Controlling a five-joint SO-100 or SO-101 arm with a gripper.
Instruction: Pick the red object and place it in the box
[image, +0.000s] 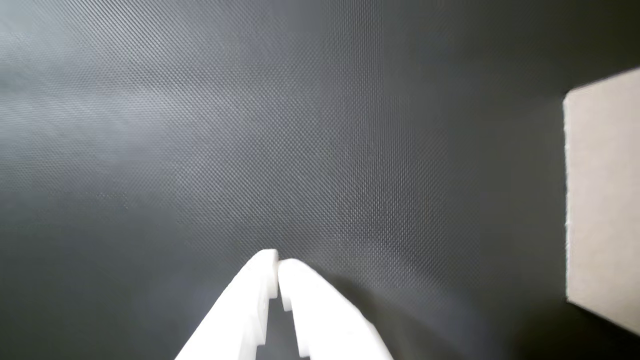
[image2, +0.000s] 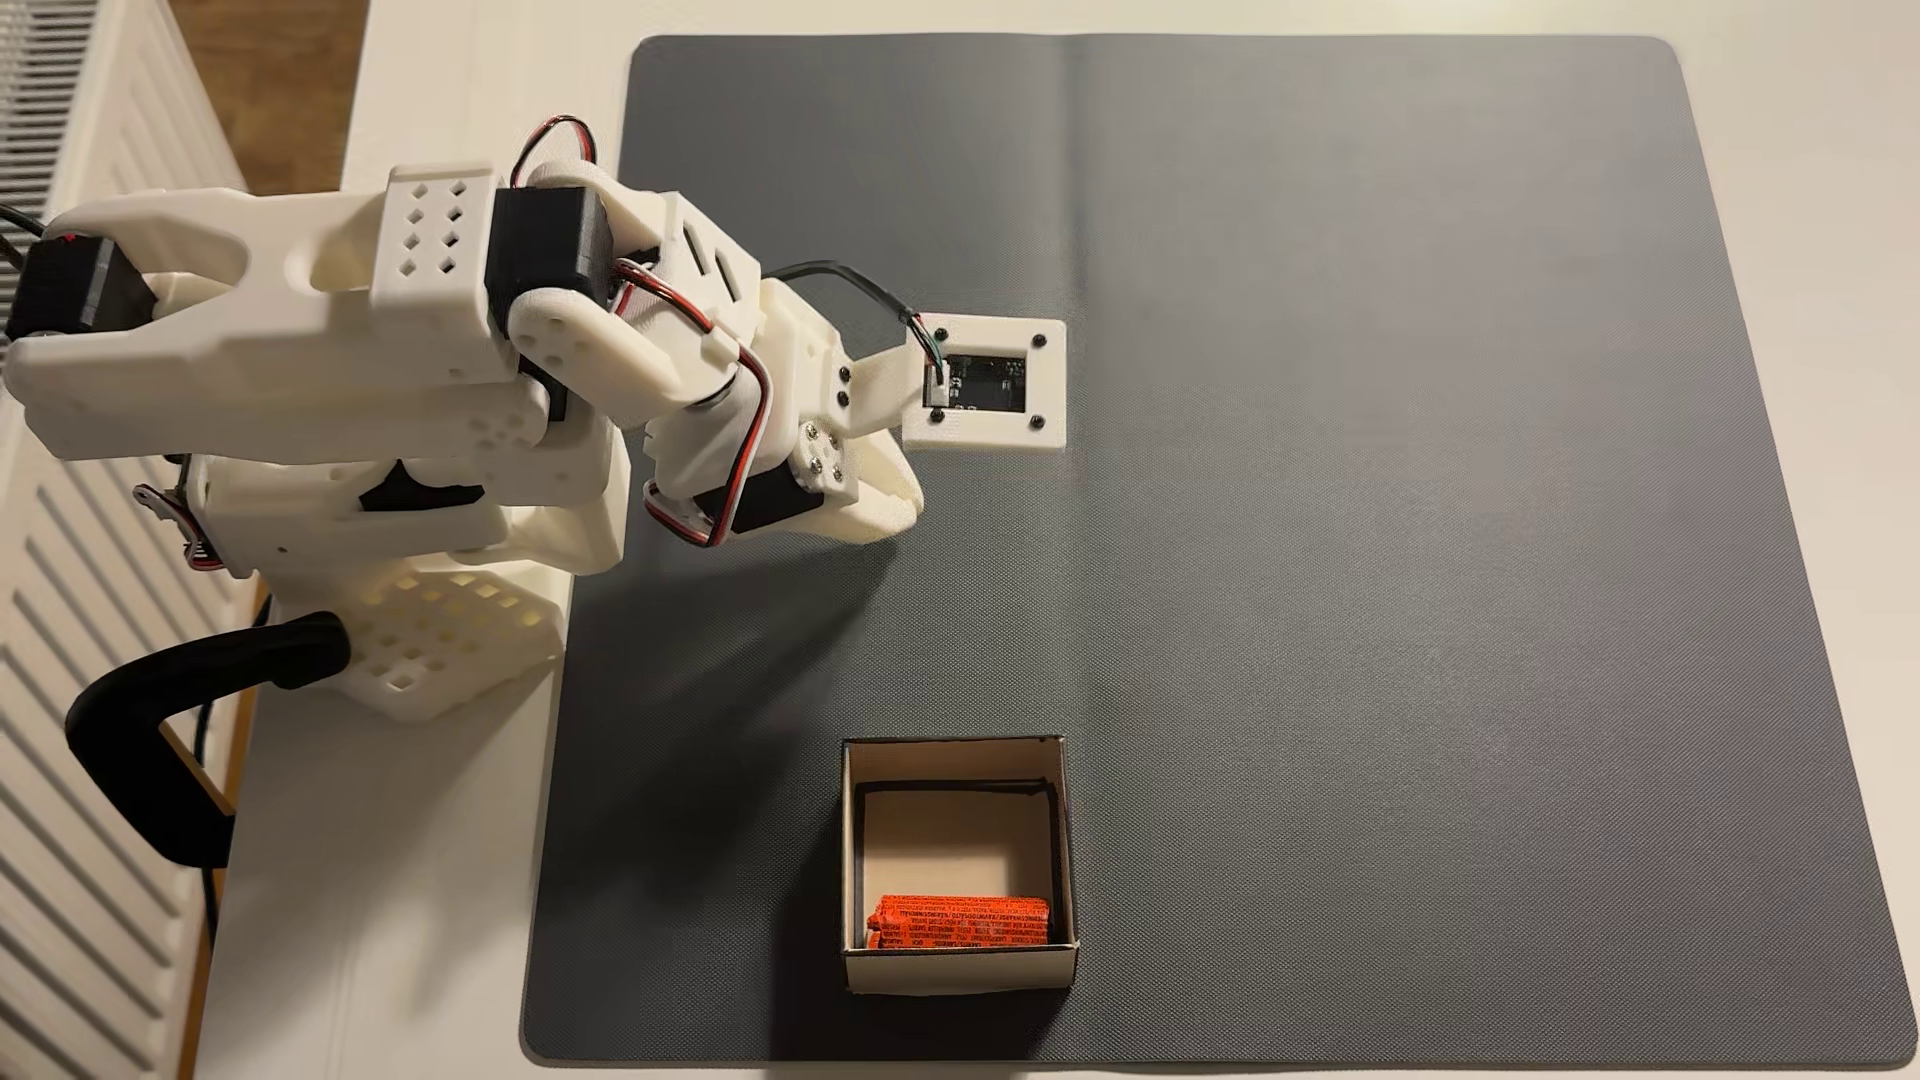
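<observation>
Red object in the box, claw empty
The red object lies inside the box, against its near wall, well apart from the gripper, whose fingers are pressed together above the dark mat

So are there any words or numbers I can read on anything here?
Red object in the box: rows of tiny dark print on its wrapper, too small to read.
Circuit board in the white camera mount: faint pale marks, too small to read.
Box walls, grey mat, arm and pincer: no writing that I can see.
</observation>
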